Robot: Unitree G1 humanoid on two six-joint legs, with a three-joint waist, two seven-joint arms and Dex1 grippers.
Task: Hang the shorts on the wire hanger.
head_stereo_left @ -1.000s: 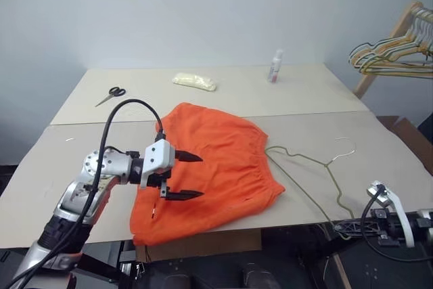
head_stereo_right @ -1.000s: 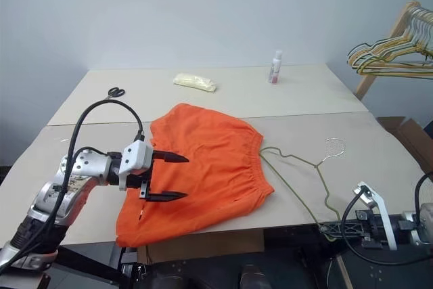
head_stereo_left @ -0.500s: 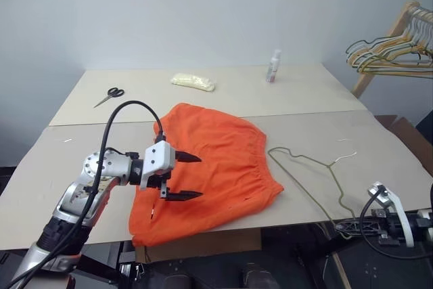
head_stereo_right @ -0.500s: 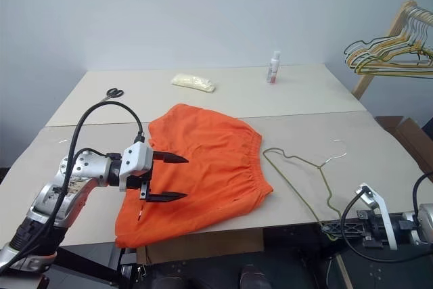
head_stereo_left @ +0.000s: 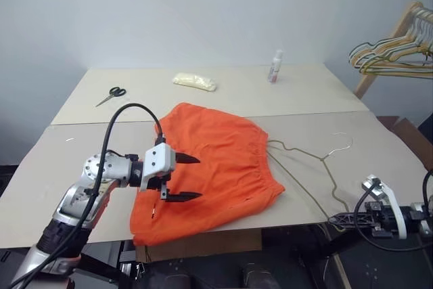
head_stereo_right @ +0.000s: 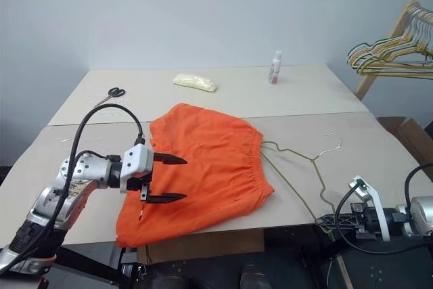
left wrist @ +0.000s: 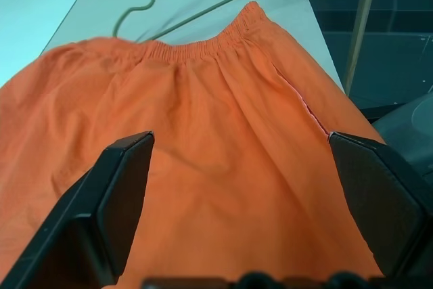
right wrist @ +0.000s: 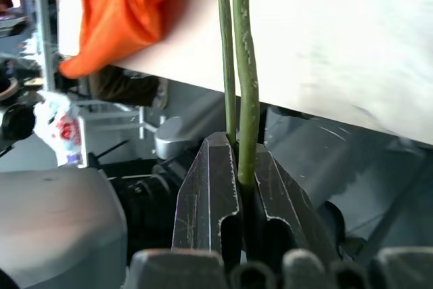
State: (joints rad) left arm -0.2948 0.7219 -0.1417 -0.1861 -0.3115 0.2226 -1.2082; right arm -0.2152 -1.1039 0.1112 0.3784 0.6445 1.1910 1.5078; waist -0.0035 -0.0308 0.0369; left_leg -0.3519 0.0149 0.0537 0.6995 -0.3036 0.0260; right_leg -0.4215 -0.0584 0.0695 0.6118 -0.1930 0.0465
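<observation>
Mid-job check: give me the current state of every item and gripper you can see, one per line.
shorts: spread flat on the table, not hung.
wire hanger: one corner pinched, the rest lying beside the waistband.
left gripper: open, over the shorts.
right gripper: shut on the hanger wire, off the table edge.
scissors: closed, flat.
bottle: upright.

No legible text, label, brand or number appears anywhere; the small white bottle (head_stereo_left: 275, 66) at the far side of the bench (head_stereo_left: 379, 141) bears markings too small to read.
</observation>
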